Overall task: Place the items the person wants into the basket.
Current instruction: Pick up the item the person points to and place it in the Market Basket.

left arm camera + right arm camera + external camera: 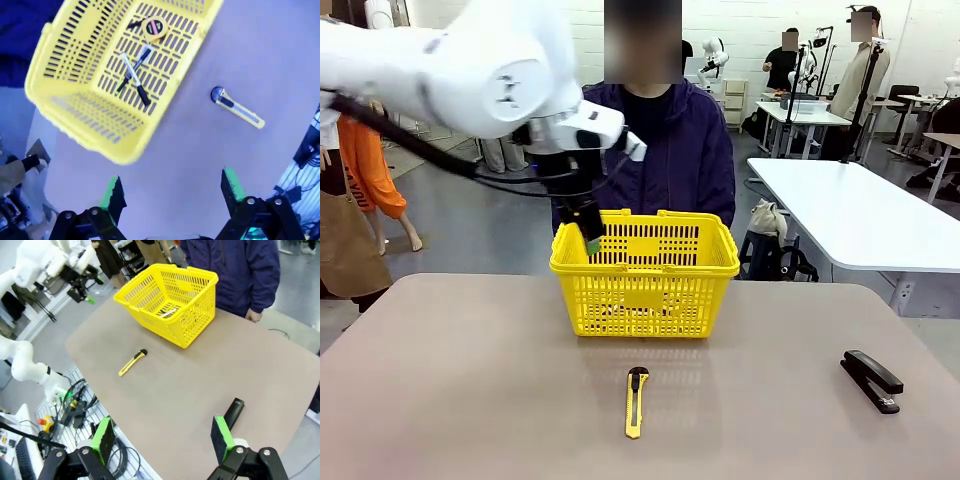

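Note:
The yellow basket point(645, 270) stands mid-table in front of the person point(665, 150) in the dark blue jacket. On its floor lie the round yellow-and-black tape measure point(154, 29), the white marker point(128, 64) with its black cap, and the thin pen point(123, 86) crossing it. My left gripper point(590, 238) hangs open and empty above the basket's left rim; in its wrist view the left gripper point(172, 190) looks down past the basket. My right gripper point(162, 437) is open and empty, high above the table's near right part.
A yellow utility knife point(636, 400) lies on the table in front of the basket. A black stapler point(872, 380) lies near the right edge, just ahead of my right fingers point(220, 435). Bare tabletop point(460, 380) spreads to the left and front.

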`<move>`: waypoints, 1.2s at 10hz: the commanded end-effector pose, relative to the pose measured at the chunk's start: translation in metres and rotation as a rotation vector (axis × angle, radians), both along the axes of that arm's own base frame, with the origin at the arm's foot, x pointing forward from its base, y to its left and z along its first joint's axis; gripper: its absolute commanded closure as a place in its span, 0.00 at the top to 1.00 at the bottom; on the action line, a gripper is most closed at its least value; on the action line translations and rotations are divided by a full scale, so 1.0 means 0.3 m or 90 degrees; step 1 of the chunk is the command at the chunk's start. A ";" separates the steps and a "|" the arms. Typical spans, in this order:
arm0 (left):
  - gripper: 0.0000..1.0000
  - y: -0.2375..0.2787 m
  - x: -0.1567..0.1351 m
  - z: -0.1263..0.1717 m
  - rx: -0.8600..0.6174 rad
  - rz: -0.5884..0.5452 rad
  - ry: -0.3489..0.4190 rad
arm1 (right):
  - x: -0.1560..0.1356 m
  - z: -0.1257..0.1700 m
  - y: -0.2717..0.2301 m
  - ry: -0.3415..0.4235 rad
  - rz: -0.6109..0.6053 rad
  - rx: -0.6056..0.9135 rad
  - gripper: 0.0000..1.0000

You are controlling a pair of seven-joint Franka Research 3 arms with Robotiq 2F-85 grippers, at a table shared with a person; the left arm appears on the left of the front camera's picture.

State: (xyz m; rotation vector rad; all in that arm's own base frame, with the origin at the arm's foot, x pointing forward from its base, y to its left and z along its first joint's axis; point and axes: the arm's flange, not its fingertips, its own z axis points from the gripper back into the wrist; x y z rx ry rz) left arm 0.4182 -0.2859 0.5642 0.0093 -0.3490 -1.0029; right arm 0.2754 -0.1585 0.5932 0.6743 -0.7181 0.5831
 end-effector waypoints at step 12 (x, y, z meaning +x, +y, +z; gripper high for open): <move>1.00 0.176 -0.093 -0.082 -0.027 0.002 -0.010 | 0.001 0.003 0.001 -0.004 0.003 0.009 1.00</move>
